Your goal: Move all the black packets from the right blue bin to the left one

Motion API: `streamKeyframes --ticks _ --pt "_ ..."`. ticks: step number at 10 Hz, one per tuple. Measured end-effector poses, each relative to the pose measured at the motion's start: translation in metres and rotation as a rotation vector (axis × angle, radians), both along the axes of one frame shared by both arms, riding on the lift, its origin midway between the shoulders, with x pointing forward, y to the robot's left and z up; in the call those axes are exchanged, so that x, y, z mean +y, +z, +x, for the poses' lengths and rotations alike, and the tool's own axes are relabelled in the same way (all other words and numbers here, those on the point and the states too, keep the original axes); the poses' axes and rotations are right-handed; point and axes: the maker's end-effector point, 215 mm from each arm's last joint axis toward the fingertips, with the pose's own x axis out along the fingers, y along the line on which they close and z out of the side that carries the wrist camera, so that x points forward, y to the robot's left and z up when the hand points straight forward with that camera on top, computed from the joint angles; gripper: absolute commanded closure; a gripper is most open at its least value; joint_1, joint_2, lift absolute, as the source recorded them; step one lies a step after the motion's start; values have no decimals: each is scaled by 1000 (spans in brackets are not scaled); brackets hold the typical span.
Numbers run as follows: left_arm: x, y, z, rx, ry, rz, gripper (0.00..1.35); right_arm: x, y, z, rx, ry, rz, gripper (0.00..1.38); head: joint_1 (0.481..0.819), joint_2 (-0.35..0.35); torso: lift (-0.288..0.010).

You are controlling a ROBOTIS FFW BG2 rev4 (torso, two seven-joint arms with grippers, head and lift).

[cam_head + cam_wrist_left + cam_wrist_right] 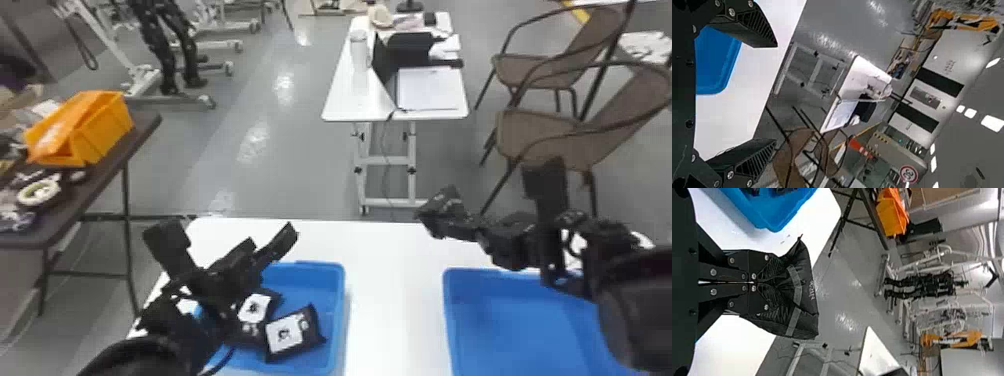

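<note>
Right gripper (472, 226) is clenched on 1 black packet (806, 299), held up near far edge of table (390, 260). Left gripper (271, 241) has 2 fingers released, wide apart, near left bin (341, 300). 2 other packets (292, 334) lie inside left bin, side by side, white labels up.

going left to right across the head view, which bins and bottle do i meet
orange bin → left blue bin, with black packets in it → white bottle → right blue bin
</note>
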Motion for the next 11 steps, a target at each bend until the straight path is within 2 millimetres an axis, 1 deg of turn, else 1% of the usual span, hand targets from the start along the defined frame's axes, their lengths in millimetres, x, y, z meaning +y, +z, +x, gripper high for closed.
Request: streamKeyframes --ticks 1,2,4,5,6,7,8,9,10,11 --pt "-11 3 3 5 -43 -85 173 24 3 -2 -20 58 -5 1213 695 199 0" --pt "-20 6 6 1 -61 -162 174 54 8 -6 -43 133 10 1213 695 220 0" --pt "-38 18 13 -32 -108 -236 174 107 28 -14 -97 269 52 1213 695 251 0" --pt "-47 24 19 -48 -138 -247 174 138 32 -26 -105 346 73 1213 695 275 0" --pt "-51 27 23 -53 -150 -227 174 152 32 -32 -103 384 81 1213 695 291 0" --pt "-53 28 26 -56 -155 -199 180 160 32 -35 -101 408 95 1213 695 297 0" --pt "-54 27 27 -59 -159 -179 314 165 33 -35 -102 423 101 1213 695 299 0" --pt "-56 30 29 -70 -166 -165 575 168 33 -35 -103 429 104 1213 695 301 0" --pt "-57 32 31 -78 -173 -148 1113 170 33 -36 -101 434 109 1213 695 302 0" --pt "-57 33 32 -81 -170 -114 1188 173 33 -36 -99 439 113 1213 695 303 0"
